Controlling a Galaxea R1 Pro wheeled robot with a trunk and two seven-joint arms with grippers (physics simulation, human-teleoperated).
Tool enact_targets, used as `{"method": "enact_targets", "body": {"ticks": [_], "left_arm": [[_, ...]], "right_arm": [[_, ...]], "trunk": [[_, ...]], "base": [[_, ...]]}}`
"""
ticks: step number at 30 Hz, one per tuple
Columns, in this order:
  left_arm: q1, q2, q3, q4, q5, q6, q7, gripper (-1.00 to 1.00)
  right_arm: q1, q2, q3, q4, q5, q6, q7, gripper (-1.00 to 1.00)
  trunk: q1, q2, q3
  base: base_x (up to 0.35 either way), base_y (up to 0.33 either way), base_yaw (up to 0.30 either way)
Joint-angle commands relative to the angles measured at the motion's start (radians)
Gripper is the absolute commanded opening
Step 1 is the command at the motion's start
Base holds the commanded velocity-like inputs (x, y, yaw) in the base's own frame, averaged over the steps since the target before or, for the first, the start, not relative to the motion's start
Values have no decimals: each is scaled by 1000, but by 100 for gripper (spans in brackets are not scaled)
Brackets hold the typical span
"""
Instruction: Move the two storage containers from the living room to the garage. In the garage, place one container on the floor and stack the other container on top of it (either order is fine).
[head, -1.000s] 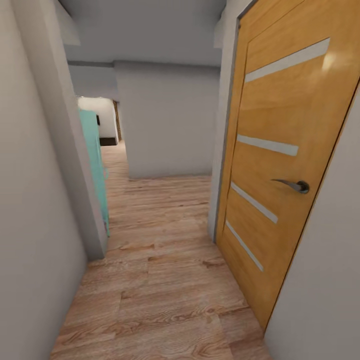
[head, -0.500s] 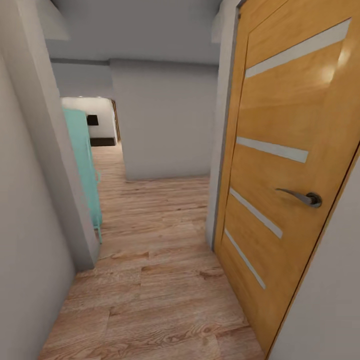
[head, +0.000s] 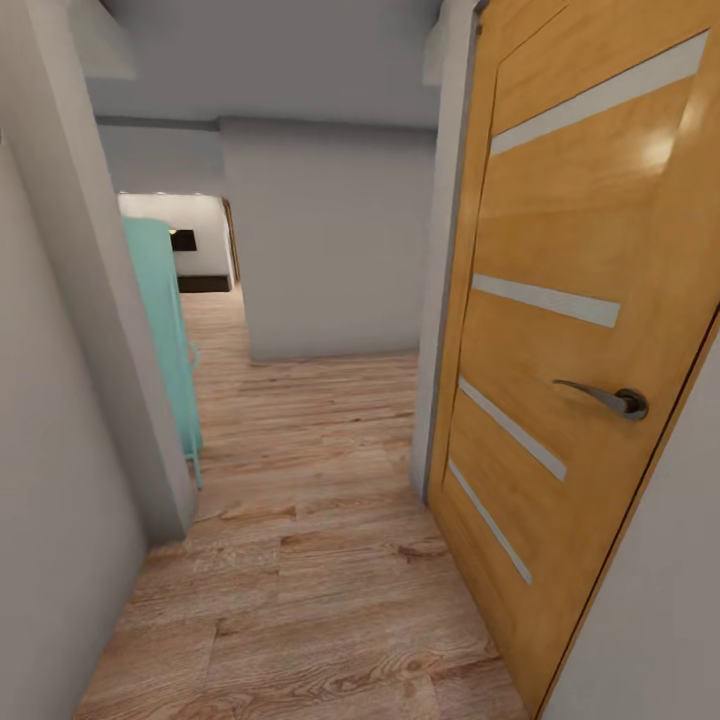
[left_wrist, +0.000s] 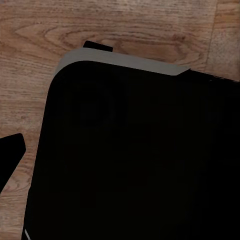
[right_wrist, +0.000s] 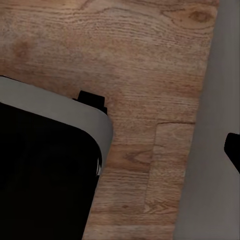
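The two storage containers are out of view, and so are the garage and its floor. The head view looks down a narrow corridor with light wood planks (head: 320, 560). The left wrist view looks down on my black base with its grey rim (left_wrist: 125, 62) over the planks, with one dark fingertip (left_wrist: 11, 150) at the picture's edge. The right wrist view has the same base corner (right_wrist: 95, 117), a pale grey wall (right_wrist: 210, 150) and one dark fingertip (right_wrist: 233, 148) at its edge. Neither wrist view lets me tell how the jaws stand.
An orange wooden door (head: 560, 330) with a metal lever handle (head: 610, 398) stands close on the right. A grey wall corner (head: 110, 350) juts in on the left, with a teal cabinet (head: 165, 330) behind it. A grey wall (head: 330, 240) closes the corridor ahead, and the passage continues left of it.
The whole view has shifted: the door looms larger and the teal cabinet and left wall corner sit further left, so the camera has advanced along the corridor. Most of that shift came earlier.
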Motion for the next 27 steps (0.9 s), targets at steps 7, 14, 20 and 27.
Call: {"method": "enact_targets", "body": {"ticks": [7, 14, 20, 27], "left_arm": [[0, 0, 4, 0, 3, -3, 1, 100], [0, 1, 2, 0, 5, -3, 1, 100], [0, 1, 1, 0, 4, -3, 0, 100], [0, 1, 1, 0, 3, -3, -1, 100]], "right_arm": [[-1, -3, 3, 3, 6, -5, -3, 100], [-1, -4, 3, 3, 6, -5, -3, 100], [-1, -3, 3, 3, 5, -5, -3, 100], [-1, -2, 3, 3, 5, -6, -3, 100]], "trunk": [[0, -1, -1], [0, -1, -1], [0, -1, -1], [0, -1, -1]], "base": [[0, 0, 221], [0, 0, 272], [0, 0, 275], [0, 0, 273]]}}
